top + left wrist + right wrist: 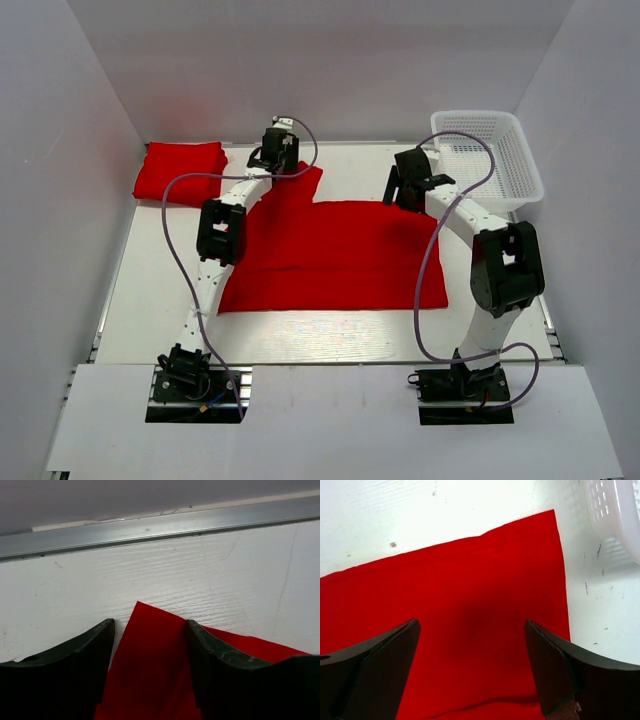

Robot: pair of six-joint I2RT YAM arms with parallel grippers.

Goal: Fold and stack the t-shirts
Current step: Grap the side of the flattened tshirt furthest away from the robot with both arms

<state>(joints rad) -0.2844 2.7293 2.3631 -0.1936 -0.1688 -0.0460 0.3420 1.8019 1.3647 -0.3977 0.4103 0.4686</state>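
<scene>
Far-left corner of the table (330,335): you've got one folded t-shirt (180,172) lying flat, well apart from the rest. Next along, the L arm reaches to the far side. The left gripper (272,155) sits over the pointed flap at the far-left of the spread t-shirt (340,255). In the L wrist view its fingers (75,665) are parted w/ the red corner lying flat on the white tabletop btwn them, so nothing is pinched, i.e. released. An alu rail (150,530) runs along the table edge beyond that corner.

The spread t-shirt fills the table centre, w/ its near hem roughly straight and facing you.

To the right, the right gripper (405,188) is at the shirt's far-right corner. The R wrist view shows its fingers (380,665) wide apart over the cloth, gripping nothing, w/ a soft shadow on the fabric btwn them. You can't tell if the tips touch the cloth.

The white mesh basket (490,155) is at the far-right corner, near that shirt corner but not touching it
</scene>
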